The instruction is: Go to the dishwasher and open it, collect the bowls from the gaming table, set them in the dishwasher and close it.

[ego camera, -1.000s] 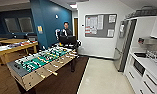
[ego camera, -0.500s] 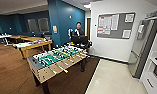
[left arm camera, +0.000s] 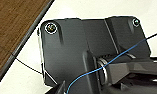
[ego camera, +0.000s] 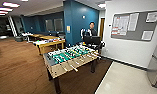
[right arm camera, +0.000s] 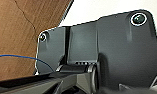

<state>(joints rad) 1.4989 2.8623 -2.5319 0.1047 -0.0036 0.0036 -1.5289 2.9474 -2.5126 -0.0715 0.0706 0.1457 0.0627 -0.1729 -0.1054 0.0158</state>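
Note:
A long table with a pale top and yellow edge, which looks like the gaming table, stands in the head view beyond the foosball table, by the blue wall. Whatever lies on it is too small and blurred to make out as bowls. The dishwasher is out of view. Both wrist views look down past my own dark plate at brown wood floor meeting a pale floor.
A green-field foosball table stands close ahead on the wood floor. A person stands behind it at a dark rig. A notice board hangs on the white wall. A steel appliance front is at the right edge, on pale floor.
The whole head picture has shifted right, so the camera has turned left. The counters and cabinets have left the right edge. The foosball table now sits near the middle and looks about the same size.

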